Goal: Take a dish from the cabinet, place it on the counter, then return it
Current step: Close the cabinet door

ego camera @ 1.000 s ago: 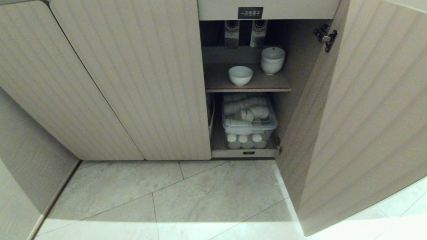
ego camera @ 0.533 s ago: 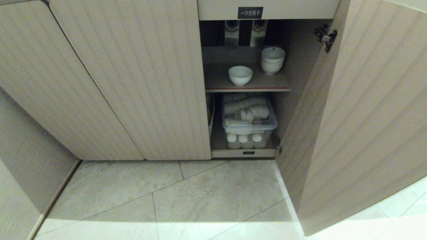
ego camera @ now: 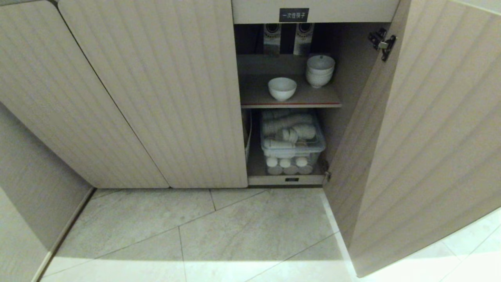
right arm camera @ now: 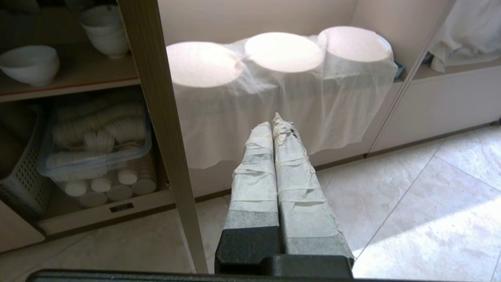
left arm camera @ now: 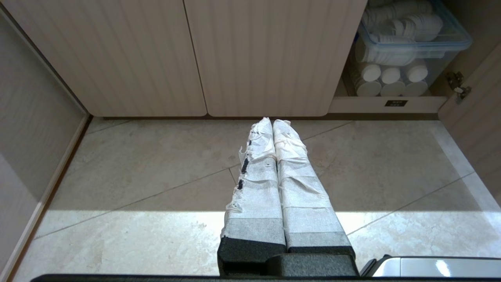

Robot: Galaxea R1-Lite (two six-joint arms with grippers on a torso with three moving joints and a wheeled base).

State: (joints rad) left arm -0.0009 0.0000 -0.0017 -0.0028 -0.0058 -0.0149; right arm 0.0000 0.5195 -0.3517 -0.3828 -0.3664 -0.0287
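The right gripper (right arm camera: 273,124) is seen from its wrist camera with its two cloth-wrapped fingers pressed flat together and nothing between them. It is held above the floor (right arm camera: 411,203), on the outer side of the open door (right arm camera: 164,129), whose edge stands between it and the shelves. The left gripper (left arm camera: 272,122) is likewise pinched together and empty, parked over the floor in front of the closed doors (left arm camera: 270,55). Neither arm is seen from the head camera.

Nothing of the task is judged to be done beyond the opening of the cabinet (ego camera: 156,90). A single white bowl (ego camera: 282,88) is set near the front of the upper shelf (ego camera: 289,105), well apart from a stack of bowls (ego camera: 320,70) at the back right corner. The counter is not shown in any view. Taking out, setting down and returning are all left.

The opening is narrow, bounded by the closed door on one side and the swung-out door (ego camera: 411,137) with its hinge (ego camera: 381,42) on the other. Little headroom is left under the top panel bearing the black label (ego camera: 293,15). Below, the space is filled by a clear plastic box (ego camera: 292,141) of white cups. The single bowl is judged the easier dish, since room is left on either side of it. The door edge would have to be rounded first.
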